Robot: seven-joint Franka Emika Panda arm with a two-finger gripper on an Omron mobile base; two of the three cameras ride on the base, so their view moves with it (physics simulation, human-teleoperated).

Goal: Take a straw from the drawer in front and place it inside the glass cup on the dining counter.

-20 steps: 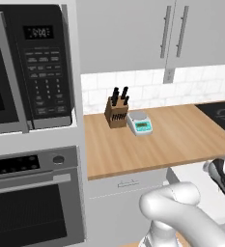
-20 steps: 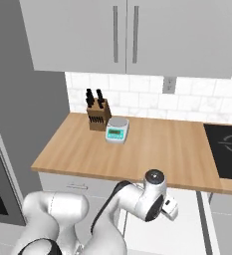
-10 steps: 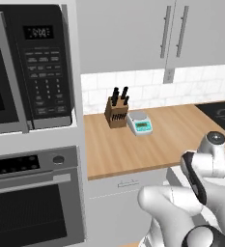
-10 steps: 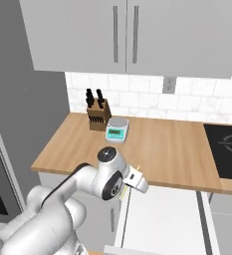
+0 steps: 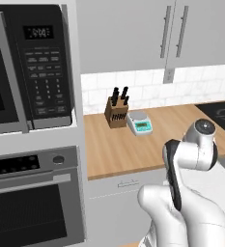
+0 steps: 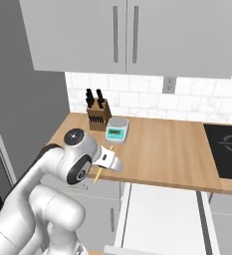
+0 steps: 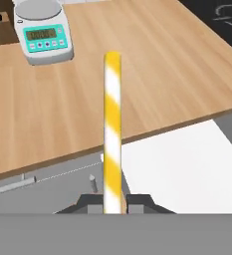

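My gripper [image 7: 113,201] is shut on the straw [image 7: 112,129], a yellow-and-white striped stick that rises straight up from between the fingertips. In the right base view the hand [image 6: 109,163] hovers at the front edge of the wooden worktop [image 6: 162,144], and the straw [image 6: 97,175] pokes down and to the left from it. The drawer [image 6: 162,214] stands pulled out to the right of the hand, its white inside [image 7: 187,164] bare. In the left base view my own arm [image 5: 193,149] covers the hand. The glass cup and the dining counter are out of view.
On the worktop stand a knife block [image 6: 98,113] and a teal-faced kitchen scale [image 6: 117,130], close to the tiled wall. A black cooktop [image 6: 227,149] lies at the right. A microwave [image 5: 32,67] and an oven [image 5: 32,193] fill the tall unit on the left.
The arm has swung left and up with the straw in its grip, from over the open drawer to the worktop's front edge near the scale.
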